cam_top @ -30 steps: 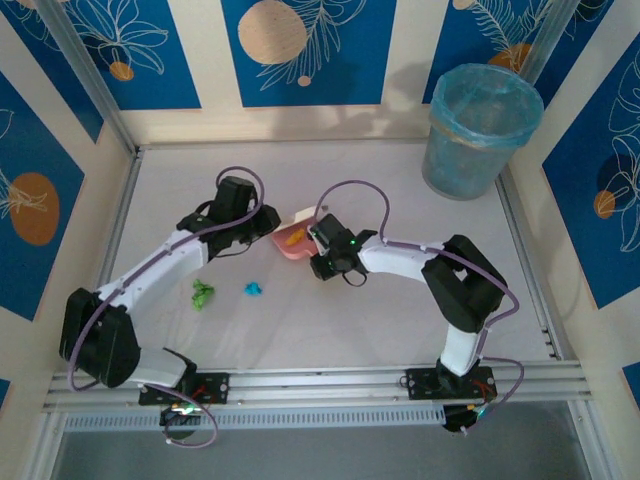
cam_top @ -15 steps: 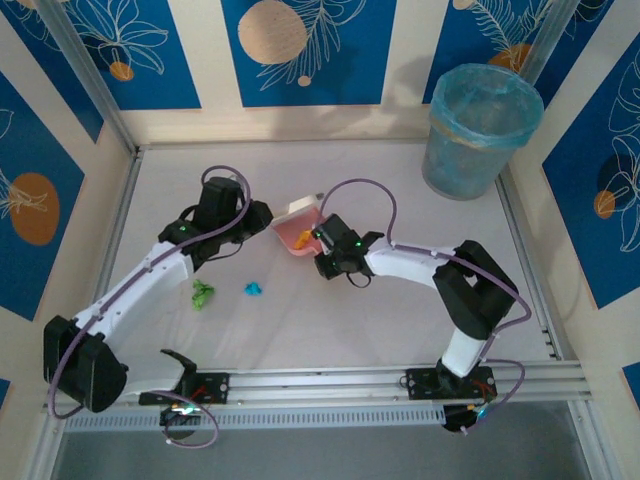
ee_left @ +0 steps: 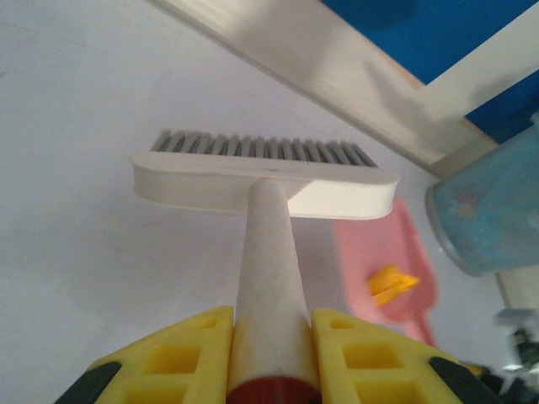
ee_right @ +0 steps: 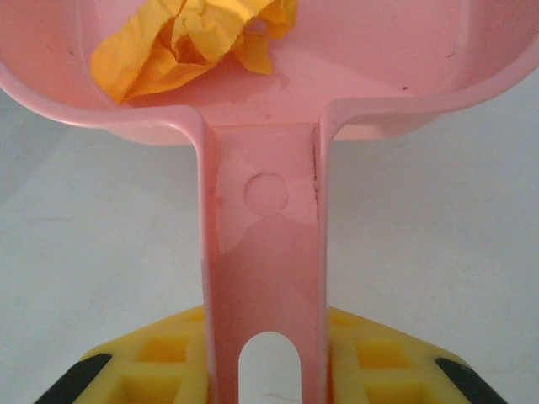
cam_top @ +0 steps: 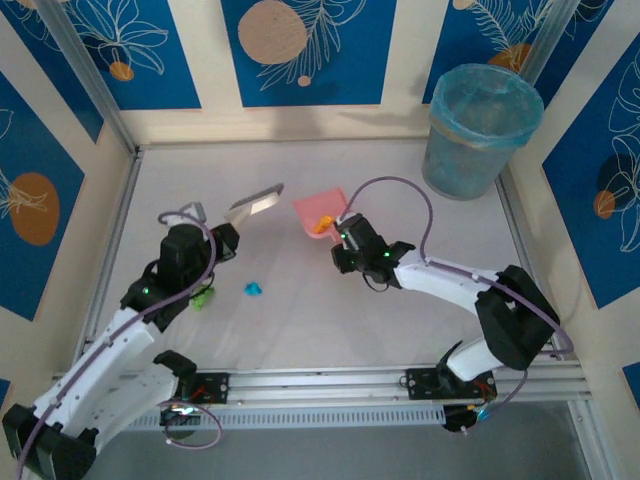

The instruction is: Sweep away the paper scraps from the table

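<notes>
Down at the near rail, two arm bases sit on the large flat white table (cam_top: 330, 310). Three paper scraps can be counted. Two lie on the table in front of the bases: a green crumpled paper wad (cam_top: 204, 296), partly covered by the left arm, and a cyan crumpled paper wad (cam_top: 253, 289) just to its right, in the clear.

Farther in, the left gripper (cam_top: 218, 238) is clamped tight on the round handle of one cream plastic hand brush (cam_top: 255, 204). In the left wrist view the handle is squeezed between the yellow fingers (ee_left: 181, 358), and grey bristles show beyond the brush head.

The right gripper (cam_top: 340, 233) pinches the flat handle of one pink plastic dustpan (cam_top: 318, 205). The handle's lower end is cut off in the right wrist view. The third scrap, an orange crumpled paper wad (cam_top: 322, 223), lies inside the pan, against its back wall.

At the far right corner stands one translucent blue plastic bin (cam_top: 483, 135), well apart from both tools. Blue-and-cream patterned wall panels (cam_top: 300, 50) close the back.
</notes>
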